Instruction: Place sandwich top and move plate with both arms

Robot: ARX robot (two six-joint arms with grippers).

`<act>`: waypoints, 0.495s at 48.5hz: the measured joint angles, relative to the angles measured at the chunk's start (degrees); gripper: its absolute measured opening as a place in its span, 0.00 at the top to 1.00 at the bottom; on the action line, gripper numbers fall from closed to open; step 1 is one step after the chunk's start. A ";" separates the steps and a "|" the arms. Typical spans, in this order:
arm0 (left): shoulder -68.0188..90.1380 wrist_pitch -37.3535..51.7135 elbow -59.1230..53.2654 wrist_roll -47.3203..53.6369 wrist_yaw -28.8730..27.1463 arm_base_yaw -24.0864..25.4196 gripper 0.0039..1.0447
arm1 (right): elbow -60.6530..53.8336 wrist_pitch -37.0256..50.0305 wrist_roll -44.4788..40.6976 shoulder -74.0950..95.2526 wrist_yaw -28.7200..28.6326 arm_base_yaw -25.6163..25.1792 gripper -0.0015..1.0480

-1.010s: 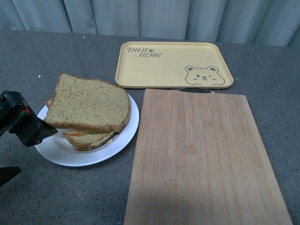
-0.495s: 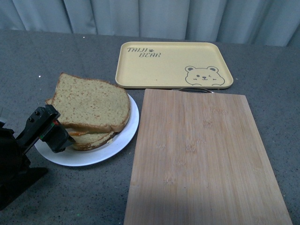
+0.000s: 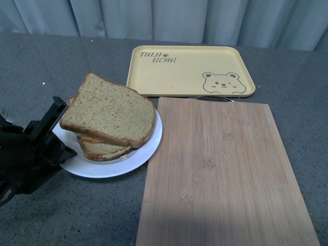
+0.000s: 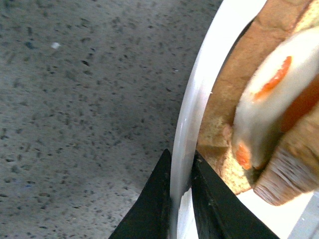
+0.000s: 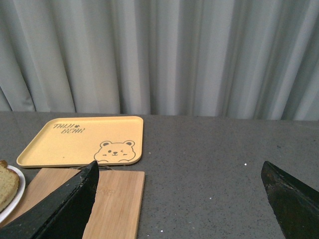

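Observation:
The white plate (image 3: 134, 155) sits left of the cutting board, with its left side lifted and tilted. The sandwich top (image 3: 110, 109), a golden-brown slice, lies on the egg-topped bread stacked on the plate. My left gripper (image 3: 60, 139) is shut on the plate's left rim. In the left wrist view its black jaws pinch the white rim (image 4: 192, 124), with bread and egg (image 4: 264, 114) just beyond. My right gripper (image 5: 179, 191) is open and empty, held above the table far from the plate; it is out of the front view.
A bamboo cutting board (image 3: 225, 174) lies right of the plate, touching or nearly touching it. A yellow bear-print tray (image 3: 189, 70) lies behind the board. Grey curtains close the back. The table is dark grey speckled.
My left gripper moved in and closed on the plate's left rim. The plate and sandwich shifted right toward the board and tilted up.

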 joint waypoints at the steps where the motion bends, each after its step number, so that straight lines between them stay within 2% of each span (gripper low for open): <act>1: -0.31 0.15 -0.02 -0.20 0.37 0.02 0.93 | 0.00 0.00 0.00 0.00 0.00 0.00 0.09; 3: -0.98 0.59 -0.09 -0.35 1.27 0.04 0.95 | 0.00 0.00 0.00 0.00 -0.02 0.00 0.09; 24: -7.06 11.50 -5.99 -10.51 9.05 0.33 0.97 | 0.00 0.00 0.00 0.00 0.00 0.00 0.09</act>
